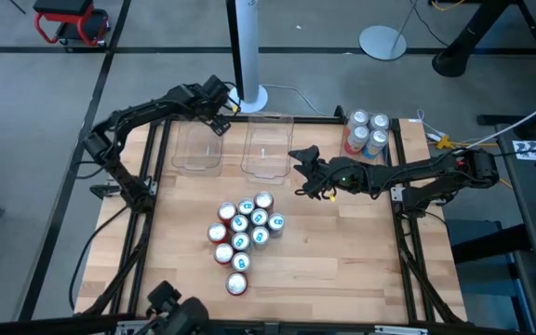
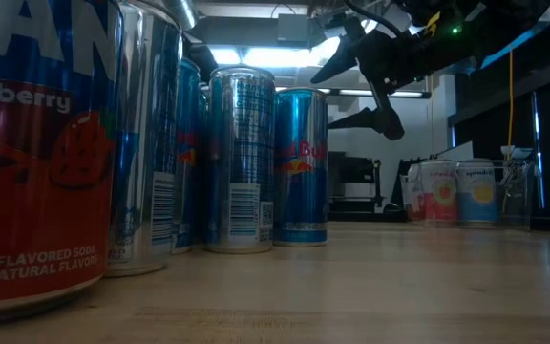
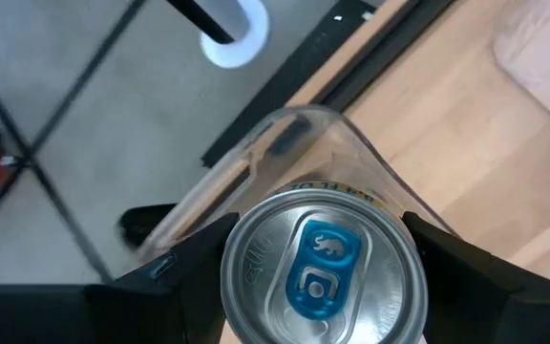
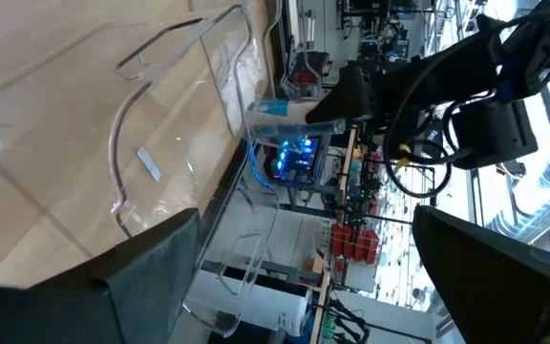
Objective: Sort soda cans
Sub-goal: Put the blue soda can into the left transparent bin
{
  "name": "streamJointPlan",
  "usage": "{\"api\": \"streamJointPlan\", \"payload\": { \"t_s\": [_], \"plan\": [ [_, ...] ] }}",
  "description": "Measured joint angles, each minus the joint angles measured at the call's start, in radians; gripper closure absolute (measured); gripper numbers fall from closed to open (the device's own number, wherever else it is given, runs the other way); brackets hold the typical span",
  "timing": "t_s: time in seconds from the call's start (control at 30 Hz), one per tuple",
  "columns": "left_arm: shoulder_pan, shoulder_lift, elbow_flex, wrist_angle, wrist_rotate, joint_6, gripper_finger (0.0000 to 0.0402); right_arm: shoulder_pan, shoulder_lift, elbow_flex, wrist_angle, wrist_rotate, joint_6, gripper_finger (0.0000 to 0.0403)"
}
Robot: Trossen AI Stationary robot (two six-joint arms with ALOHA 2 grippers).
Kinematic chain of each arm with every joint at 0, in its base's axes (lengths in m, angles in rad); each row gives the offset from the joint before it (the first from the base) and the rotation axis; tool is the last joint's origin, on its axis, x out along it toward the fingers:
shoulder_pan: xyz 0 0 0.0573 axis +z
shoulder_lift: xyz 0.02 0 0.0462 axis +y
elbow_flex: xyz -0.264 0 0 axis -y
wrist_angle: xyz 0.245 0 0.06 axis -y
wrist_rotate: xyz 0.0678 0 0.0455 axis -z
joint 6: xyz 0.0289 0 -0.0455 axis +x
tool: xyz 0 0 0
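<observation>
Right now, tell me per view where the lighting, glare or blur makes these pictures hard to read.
Low view: dim and backlit by ceiling lights, so the right gripper is nearly a silhouette; the nearest red can looms cropped. Left wrist view: the held can is sharp, the floor beyond soft. Right wrist view: the clear bin shows mainly by edge glints. High view: evenly lit.

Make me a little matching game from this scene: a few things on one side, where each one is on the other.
Things:
1. left tool
2. right tool
3. cluster of soda cans
4. four cans in a clear bin

Places:
A. standing loose on the middle of the table
B. at the table's far right corner
C. over the far left clear bin, closed on a can with a blue tab
D. open and empty, beside the second clear bin

Pairs: 1-C, 2-D, 3-A, 4-B
</observation>
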Motion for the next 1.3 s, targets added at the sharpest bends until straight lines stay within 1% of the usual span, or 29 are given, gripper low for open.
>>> {"api": "streamJointPlan", "payload": {
  "t_s": [0.1,0.17,0.4,0.73,0.83,1.07,1.13,1.2,1.3],
  "plan": [
    [0.009,0.025,0.000,0.005,0.041,0.014,0.0155,0.000,0.000,0.000,-0.001,0.000,0.000,0.0022],
    [0.010,0.036,0.000,0.002,0.042,0.015,0.0153,0.000,0.000,0.000,-0.001,0.000,0.000,0.0022],
    [0.010,0.050,0.000,0.020,0.043,0.023,0.0126,0.000,0.000,0.000,-0.001,0.000,0.000,0.0022],
    [0.013,0.041,0.000,0.021,0.041,0.051,0.0121,0.000,0.000,0.000,-0.001,0.000,0.000,0.0022],
    [0.013,0.016,0.019,-0.020,0.037,0.064,0.0120,0.000,0.000,0.000,-0.001,0.000,0.000,0.0022],
    [-0.007,-0.085,0.114,-0.107,0.036,0.060,0.0119,0.000,0.000,0.000,-0.001,0.000,0.000,0.0022],
    [-0.032,-0.127,0.123,-0.110,0.042,0.061,0.0119,0.000,0.000,0.000,-0.001,0.000,0.000,0.0022],
    [-0.068,-0.165,0.123,-0.106,0.074,0.070,0.0119,0.000,0.000,0.000,-0.001,0.000,0.000,0.0022],
    [-0.146,-0.217,0.123,-0.098,0.101,0.076,0.0119,0.000,0.000,0.000,-0.001,0.000,0.000,0.0022]
  ]
}}
